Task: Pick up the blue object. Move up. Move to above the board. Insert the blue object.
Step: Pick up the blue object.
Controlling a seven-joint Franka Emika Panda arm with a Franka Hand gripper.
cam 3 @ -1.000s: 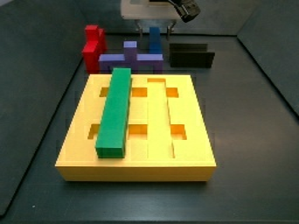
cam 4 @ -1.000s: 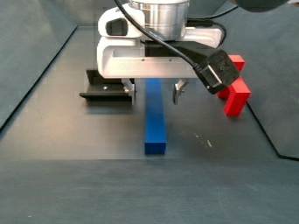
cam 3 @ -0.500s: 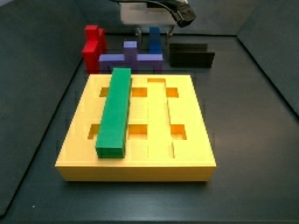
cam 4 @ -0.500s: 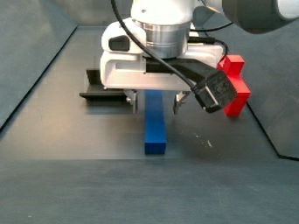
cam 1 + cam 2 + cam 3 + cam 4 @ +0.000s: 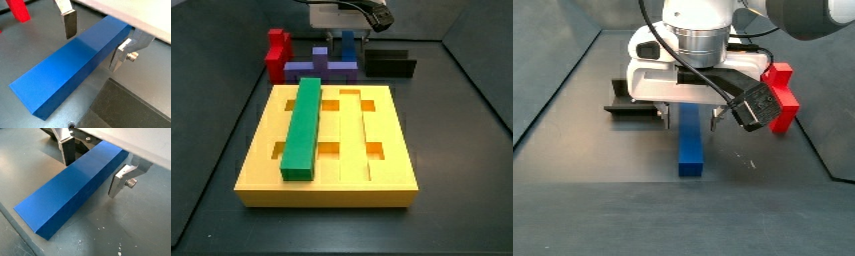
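We log the gripper (image 5: pixel 93 42) at top centre in both wrist views — fingers spread, straddling the blue object (image 5: pixel 70 65), which lies flat on the floor — unpinched.

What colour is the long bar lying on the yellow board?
Green. The bar shows best in a side view, lying along the board; the gripper is behind it.

Lab test cell: dark walled enclosure (image 5: pixel 472 90)
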